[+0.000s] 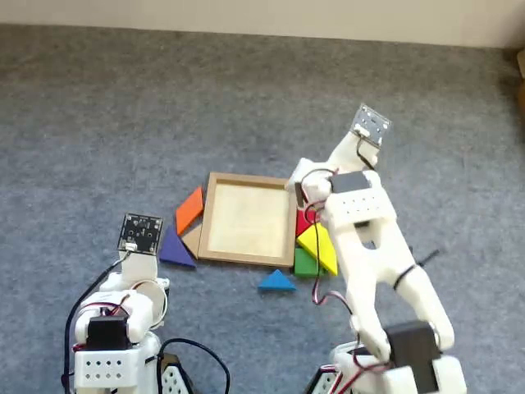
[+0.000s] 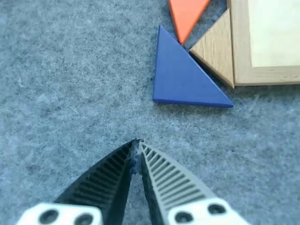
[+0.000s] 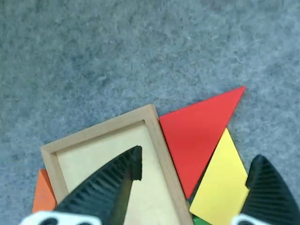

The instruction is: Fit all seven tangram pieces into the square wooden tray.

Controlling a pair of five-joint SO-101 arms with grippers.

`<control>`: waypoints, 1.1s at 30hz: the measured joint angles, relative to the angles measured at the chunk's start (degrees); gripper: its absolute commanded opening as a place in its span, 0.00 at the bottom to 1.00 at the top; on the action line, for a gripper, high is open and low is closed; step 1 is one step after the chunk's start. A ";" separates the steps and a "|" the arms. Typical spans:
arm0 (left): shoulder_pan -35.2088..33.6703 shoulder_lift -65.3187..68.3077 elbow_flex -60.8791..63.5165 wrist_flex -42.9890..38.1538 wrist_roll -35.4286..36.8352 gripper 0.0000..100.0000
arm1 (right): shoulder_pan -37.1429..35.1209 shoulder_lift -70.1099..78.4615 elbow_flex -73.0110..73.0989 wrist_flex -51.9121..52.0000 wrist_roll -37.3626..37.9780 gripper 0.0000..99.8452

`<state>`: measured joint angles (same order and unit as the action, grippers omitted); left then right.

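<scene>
The square wooden tray (image 1: 210, 222) lies mid-table with nothing in it. Against its left side are an orange piece (image 1: 189, 208), a wooden triangle (image 1: 193, 240) and a dark blue triangle (image 1: 175, 249). Along its right side are a red triangle (image 1: 305, 222), a yellow piece (image 1: 318, 246) and a green piece (image 1: 305, 263); a small blue triangle (image 1: 276, 281) lies in front. My left gripper (image 2: 137, 143) is shut on nothing, on bare carpet short of the dark blue triangle (image 2: 183, 77). My right gripper (image 3: 197, 168) is open above the tray's right rim (image 3: 164, 145) and the red triangle (image 3: 199, 129).
Grey carpet covers the whole table. The right arm (image 1: 369, 238) stretches over the pieces on the tray's right side and hides part of them. Cables (image 1: 193, 349) trail near both arm bases at the front edge.
</scene>
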<state>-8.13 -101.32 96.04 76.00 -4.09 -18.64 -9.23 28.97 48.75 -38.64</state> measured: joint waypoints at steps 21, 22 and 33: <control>0.00 0.00 0.00 0.00 0.00 0.00 | 0.97 25.58 -16.09 -0.18 -0.44 0.34; 0.00 0.00 0.00 0.00 0.00 0.00 | 1.14 26.20 -16.44 -0.18 -0.44 0.34; 0.00 0.00 0.00 0.00 0.00 0.00 | 2.29 27.52 -18.02 3.60 0.88 0.34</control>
<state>-8.13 -101.32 96.04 76.00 -4.09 -16.35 18.29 10.95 52.35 -37.76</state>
